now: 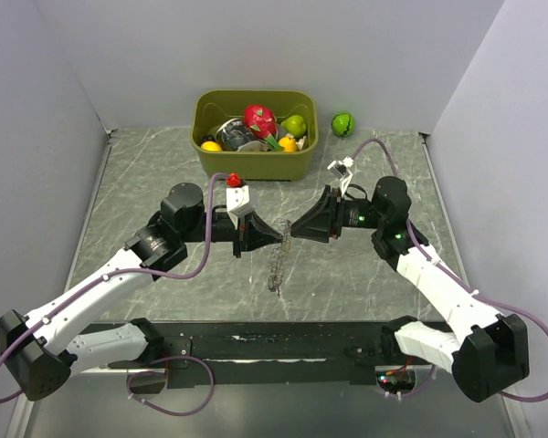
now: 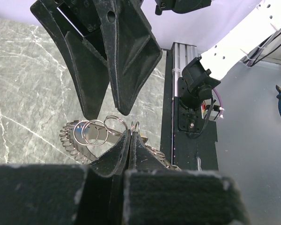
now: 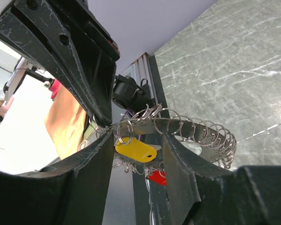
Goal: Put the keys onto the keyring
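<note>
Keyring (image 3: 178,125) pinched in tightly closed left claw (image 2: 131,139); right claw (image 3: 138,137) parted, yellow key (image 3: 136,149) hanging between its jaws.

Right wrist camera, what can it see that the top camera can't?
Only the right wrist camera shows the yellow key and the red key hanging by the keyring, with little silver loops along it. Only the top camera shows the green bin of toy fruits, a green ball beside it, and both whole arms. Both show the keyring, the left gripper pinching it, the right gripper open around it, and the grey table.
</note>
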Controlling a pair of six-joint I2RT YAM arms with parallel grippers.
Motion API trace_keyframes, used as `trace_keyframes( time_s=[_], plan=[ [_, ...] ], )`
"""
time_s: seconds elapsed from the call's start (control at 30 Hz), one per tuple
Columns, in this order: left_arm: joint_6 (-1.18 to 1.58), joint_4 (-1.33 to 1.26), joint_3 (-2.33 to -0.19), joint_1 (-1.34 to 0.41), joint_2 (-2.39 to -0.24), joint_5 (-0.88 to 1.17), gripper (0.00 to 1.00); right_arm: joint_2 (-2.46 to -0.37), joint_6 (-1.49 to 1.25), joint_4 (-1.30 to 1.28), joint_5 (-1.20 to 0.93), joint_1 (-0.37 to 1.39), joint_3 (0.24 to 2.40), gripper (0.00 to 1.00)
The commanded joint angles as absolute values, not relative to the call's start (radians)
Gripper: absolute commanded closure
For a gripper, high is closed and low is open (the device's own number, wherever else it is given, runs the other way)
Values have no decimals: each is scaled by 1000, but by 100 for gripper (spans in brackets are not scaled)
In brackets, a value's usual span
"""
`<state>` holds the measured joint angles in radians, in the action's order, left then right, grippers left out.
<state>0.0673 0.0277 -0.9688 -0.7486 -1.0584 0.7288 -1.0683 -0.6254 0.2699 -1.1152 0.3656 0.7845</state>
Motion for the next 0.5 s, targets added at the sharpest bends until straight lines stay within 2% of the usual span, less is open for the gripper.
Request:
trace_keyframes(
  time_s=[0.0,0.1,0.17,0.47],
  plan=[
    [72,-40,-992,-752,-1037,742,99,-1074,-653,354,-1141,364,795,47],
    [71,-40,-994,-752,-1042,745,99,-1078,-667,374,-1144,370,792,49],
    [71,-41,-994,-753,-1040,749,99,-1086,-676,385,-1158,373,795,54],
    [72,-37,-988,-753,-1031,739,99,-1111,-689,391,-1192,380,796,55]
  ],
)
